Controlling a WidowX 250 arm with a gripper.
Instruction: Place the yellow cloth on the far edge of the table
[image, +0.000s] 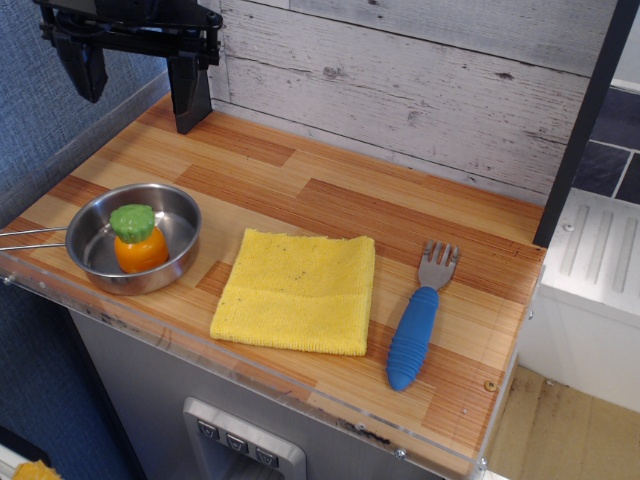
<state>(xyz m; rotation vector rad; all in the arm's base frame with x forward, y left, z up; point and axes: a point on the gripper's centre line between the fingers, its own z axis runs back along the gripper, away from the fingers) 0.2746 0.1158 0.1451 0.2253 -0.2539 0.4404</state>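
Hovering at eleven o'clock with fingers (137, 70) spread and empty, the arm would do well to descend squarely on the yellow cloth (297, 291), lying flat near the bench's (330, 200) six o'clock edge between bowl (133, 237) and fork (420, 315).

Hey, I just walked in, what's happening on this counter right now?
Nothing is being handled yet. The gripper hangs open above the back left corner of the table, holding nothing. The yellow cloth lies folded flat near the front edge, so it has not been moved to the far edge. To its left, a steel bowl holds an orange toy with a green top. To its right lies a blue-handled fork.
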